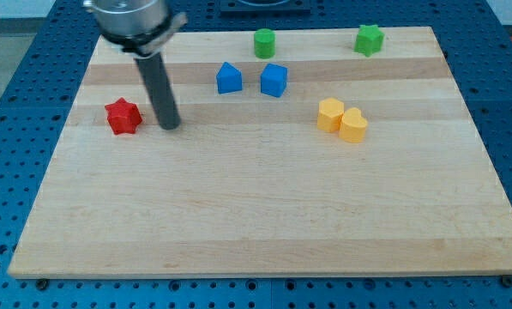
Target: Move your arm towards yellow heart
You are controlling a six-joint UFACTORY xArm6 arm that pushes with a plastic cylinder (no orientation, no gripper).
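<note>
Approach pending: my tip [171,125], bare and holding nothing, beside red star [123,116]; next, rightward travel to what looks like yellow heart [353,125].

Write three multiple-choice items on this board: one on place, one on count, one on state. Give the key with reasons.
1. My tip is nearest which block?
A. red star
B. green star
C. yellow heart

2. How many blue blocks are there?
A. one
B. two
C. three

3. The yellow heart and the yellow hexagon are:
A. stacked
B. far apart
C. side by side, touching

Key: 1 A, the tip stands just to the view's right of the red star. 2 B, two blue blocks sit near the view's top. 3 C, no gap shows between them.
</note>
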